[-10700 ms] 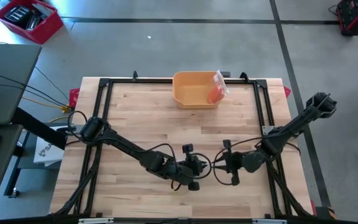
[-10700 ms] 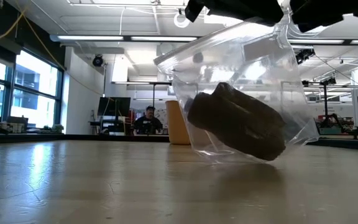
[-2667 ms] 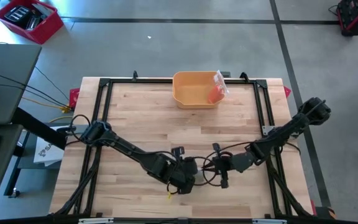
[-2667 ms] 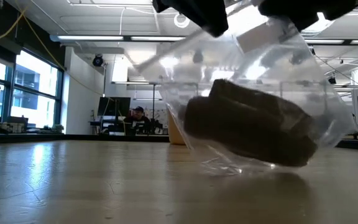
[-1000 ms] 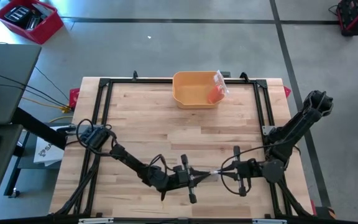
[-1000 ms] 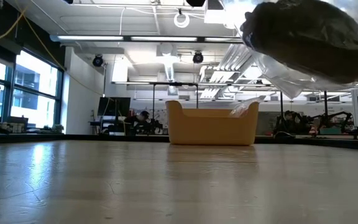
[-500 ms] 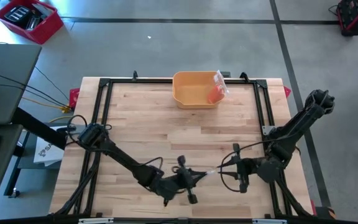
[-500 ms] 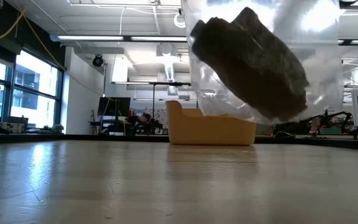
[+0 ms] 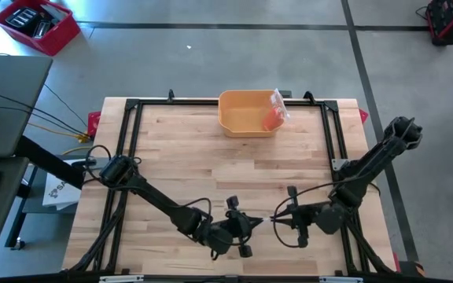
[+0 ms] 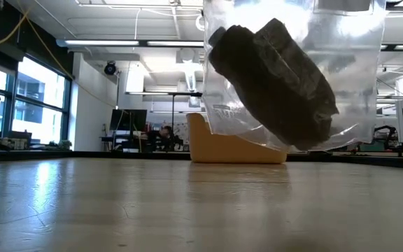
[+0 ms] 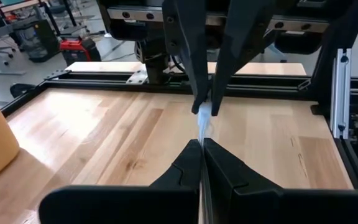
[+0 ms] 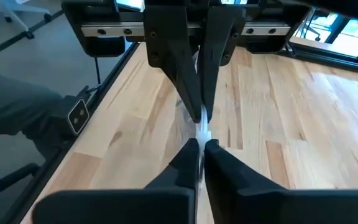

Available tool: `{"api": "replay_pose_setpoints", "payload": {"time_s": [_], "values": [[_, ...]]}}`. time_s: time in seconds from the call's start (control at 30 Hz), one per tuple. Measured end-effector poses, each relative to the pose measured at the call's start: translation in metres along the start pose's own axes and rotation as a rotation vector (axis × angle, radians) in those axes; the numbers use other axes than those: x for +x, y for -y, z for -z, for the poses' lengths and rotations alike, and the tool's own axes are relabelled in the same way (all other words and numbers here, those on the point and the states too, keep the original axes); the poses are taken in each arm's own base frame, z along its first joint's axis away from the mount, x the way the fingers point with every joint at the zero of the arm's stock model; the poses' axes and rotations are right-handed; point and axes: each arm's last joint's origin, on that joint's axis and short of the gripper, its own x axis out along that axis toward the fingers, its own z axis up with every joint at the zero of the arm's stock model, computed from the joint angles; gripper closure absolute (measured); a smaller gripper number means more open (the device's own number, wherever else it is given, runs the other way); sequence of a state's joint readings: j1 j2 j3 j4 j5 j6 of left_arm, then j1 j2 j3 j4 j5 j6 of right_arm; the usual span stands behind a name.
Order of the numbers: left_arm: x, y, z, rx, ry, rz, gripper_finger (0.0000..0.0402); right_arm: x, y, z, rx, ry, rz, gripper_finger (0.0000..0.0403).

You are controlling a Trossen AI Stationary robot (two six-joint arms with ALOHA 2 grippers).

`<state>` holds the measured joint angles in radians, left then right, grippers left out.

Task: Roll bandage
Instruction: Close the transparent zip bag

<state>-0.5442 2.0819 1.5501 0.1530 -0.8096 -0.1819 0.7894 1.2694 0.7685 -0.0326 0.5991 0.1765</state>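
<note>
One clear bag with one dark bandage inside, hanging clear of the table, well in front of the one yellow bin, pinched at its top edge between two grippers, left and right, both clamped on it.

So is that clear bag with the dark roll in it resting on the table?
No, in the low view the clear bag with the dark roll inside hangs above the wooden table, with open space under it.
</note>
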Motion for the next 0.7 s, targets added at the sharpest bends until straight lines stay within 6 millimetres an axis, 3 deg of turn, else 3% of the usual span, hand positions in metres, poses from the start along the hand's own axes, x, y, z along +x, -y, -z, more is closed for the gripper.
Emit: {"api": "replay_pose_setpoints", "payload": {"time_s": [0.37,0.7], "values": [[0.0,0.0006,-0.0005,-0.005,0.001,0.018,0.0402,0.0054,0.0079,-0.0008,0.046,-0.011,0.008,0.0394],[0.0,0.0007,-0.001,-0.008,0.004,0.02,0.0401,0.0073,0.0088,-0.003,0.034,-0.003,-0.048,0.0341]]}}
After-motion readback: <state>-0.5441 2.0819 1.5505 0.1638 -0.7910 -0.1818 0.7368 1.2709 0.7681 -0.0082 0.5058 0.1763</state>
